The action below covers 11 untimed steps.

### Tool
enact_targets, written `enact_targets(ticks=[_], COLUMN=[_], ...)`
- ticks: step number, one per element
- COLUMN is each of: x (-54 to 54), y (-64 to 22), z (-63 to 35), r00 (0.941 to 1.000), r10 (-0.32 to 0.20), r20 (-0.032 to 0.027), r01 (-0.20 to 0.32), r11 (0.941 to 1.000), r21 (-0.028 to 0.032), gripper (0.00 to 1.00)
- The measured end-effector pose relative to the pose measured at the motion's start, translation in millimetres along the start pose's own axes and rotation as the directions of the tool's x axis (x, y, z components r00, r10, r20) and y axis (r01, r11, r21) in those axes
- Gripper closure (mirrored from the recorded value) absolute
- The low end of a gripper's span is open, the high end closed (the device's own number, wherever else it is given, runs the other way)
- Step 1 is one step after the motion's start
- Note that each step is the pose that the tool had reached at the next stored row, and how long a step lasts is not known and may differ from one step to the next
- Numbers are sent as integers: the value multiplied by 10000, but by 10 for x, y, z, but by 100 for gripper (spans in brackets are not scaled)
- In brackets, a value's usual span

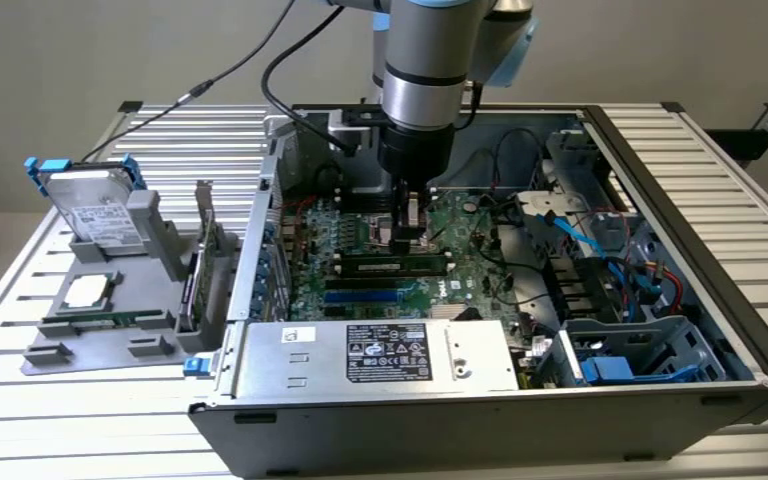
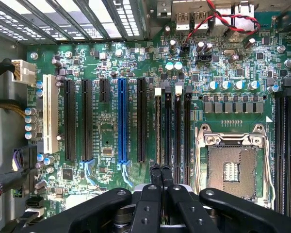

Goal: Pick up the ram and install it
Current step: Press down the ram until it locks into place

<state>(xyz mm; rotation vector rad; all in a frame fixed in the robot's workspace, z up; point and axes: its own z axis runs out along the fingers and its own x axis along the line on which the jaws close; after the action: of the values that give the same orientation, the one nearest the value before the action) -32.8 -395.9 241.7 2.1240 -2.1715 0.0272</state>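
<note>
Inside the open computer case (image 1: 491, 425), the ram (image 1: 391, 266) stands on edge in a motherboard slot, lengthwise across the exterior view; the tool (image 1: 411, 228), fingers pinched together and empty, is right above it.

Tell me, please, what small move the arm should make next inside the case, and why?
Probably a short, straight push down. The gripper is shut with nothing between its fingers, its tips line up over the memory slots beside the CPU socket, and the ram already stands in a slot there. Whether it is fully latched I cannot tell.
</note>
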Motion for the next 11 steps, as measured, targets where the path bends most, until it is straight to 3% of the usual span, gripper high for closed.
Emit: enact_targets(ticks=[7, 11], x=[0, -2], y=[-12, -125], z=[-1, -8], r00=[10000, 10000], r10=[1, 0], r20=[-1, 0], r01=[-1, 0], r11=[10000, 10000], r21=[-1, -3], gripper=[90, 90])
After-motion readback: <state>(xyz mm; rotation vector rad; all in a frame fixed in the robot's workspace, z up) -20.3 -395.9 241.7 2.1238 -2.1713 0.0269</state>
